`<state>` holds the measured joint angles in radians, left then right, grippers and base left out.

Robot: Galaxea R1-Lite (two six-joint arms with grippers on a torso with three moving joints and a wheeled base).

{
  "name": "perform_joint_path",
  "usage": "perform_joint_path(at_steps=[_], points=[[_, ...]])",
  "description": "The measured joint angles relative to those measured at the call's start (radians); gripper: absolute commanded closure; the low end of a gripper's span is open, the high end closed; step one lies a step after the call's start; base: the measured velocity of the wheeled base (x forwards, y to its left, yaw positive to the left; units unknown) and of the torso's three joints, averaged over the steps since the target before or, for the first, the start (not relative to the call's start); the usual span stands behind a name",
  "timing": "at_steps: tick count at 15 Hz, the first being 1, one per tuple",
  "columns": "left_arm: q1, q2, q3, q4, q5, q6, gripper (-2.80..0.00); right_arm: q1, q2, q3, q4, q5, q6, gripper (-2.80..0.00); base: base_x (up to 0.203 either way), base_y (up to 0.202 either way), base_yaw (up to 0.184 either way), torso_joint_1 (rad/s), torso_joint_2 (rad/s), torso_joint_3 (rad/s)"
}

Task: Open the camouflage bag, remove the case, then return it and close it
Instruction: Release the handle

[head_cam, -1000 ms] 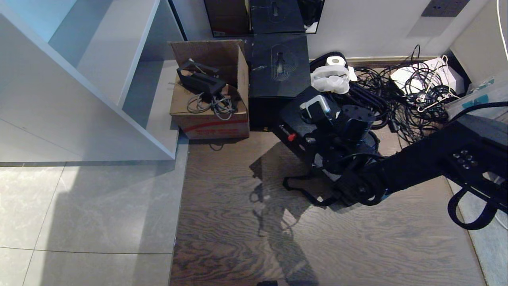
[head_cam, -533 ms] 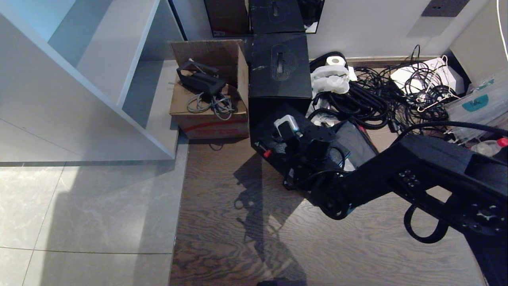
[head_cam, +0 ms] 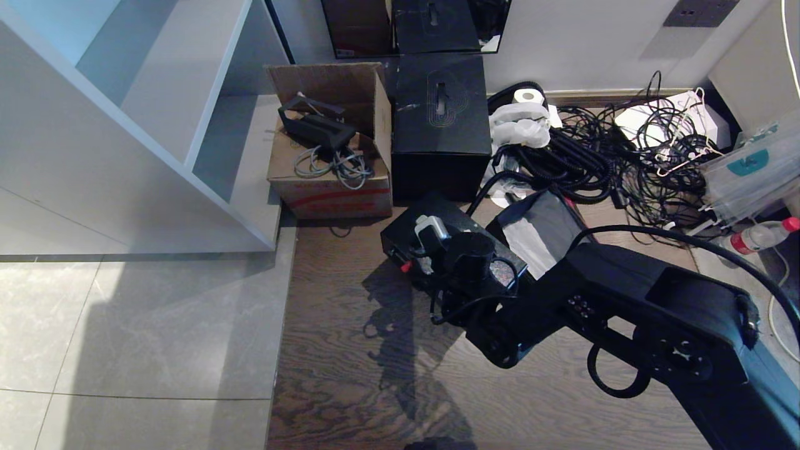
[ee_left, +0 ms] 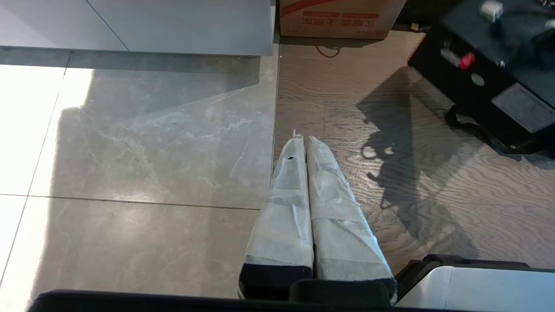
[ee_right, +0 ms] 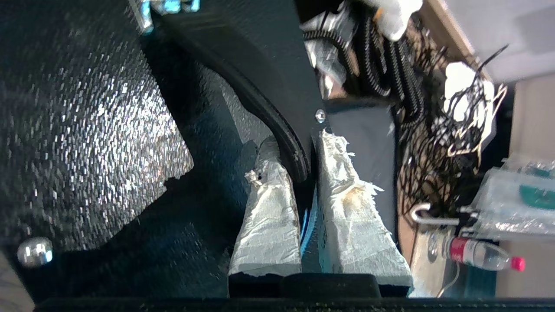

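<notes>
Head view first: the case [head_cam: 406, 234], a speckled black hard box with a small red latch on its near side, hangs tilted over the wooden floor [head_cam: 350, 375], just in front of the tall black cube box [head_cam: 440, 119]. The right gripper [head_cam: 447, 250] sits on top of it, at the black handle with silver ends, with the right arm reaching in from the lower right. Just behind and to the right of the case lies the camouflage bag [head_cam: 540, 228], open, its grey interior showing. A cardboard box [head_cam: 328, 187] with cables stands left of the cube box, and a tangle of black cables [head_cam: 625, 156] spreads along the wall beyond the bag.

Left wrist view: the left gripper [ee_left: 303, 143] hangs over the seam between grey tiles and wood, its taped fingers pressed together on nothing, well apart from the case [ee_left: 490, 82] seen at the far edge.

Right wrist view: the taped fingers [ee_right: 269, 216] are clenched on the case's black handle [ee_right: 277, 125], which runs between them; the glittery case surface [ee_right: 86, 143] fills the space beside them, and the bag's grey inside [ee_right: 364, 138] lies just beyond.
</notes>
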<state>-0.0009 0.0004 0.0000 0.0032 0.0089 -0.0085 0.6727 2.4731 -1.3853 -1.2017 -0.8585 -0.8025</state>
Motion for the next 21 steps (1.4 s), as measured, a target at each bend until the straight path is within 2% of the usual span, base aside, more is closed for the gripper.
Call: perform_joint_path(at_steps=[8, 16, 21], points=[[0.0, 0.0, 0.0, 0.0, 0.0, 0.0, 0.0, -0.119, 0.062, 0.021, 0.001, 0.003, 0.041, 0.0, 0.0, 0.0, 0.0, 0.0, 0.0, 0.0], [-0.001, 0.0, 0.0, 0.0, 0.0, 0.0, 0.0, -0.291, 0.073, 0.061, 0.003, 0.017, 0.048, 0.0, 0.0, 0.0, 0.0, 0.0, 0.0, 0.0], [-0.001, 0.0, 0.0, 0.0, 0.0, 0.0, 0.0, -0.314, 0.073, 0.077, 0.004, 0.026, 0.063, 0.0, 0.0, 0.0, 0.0, 0.0, 0.0, 0.0]])
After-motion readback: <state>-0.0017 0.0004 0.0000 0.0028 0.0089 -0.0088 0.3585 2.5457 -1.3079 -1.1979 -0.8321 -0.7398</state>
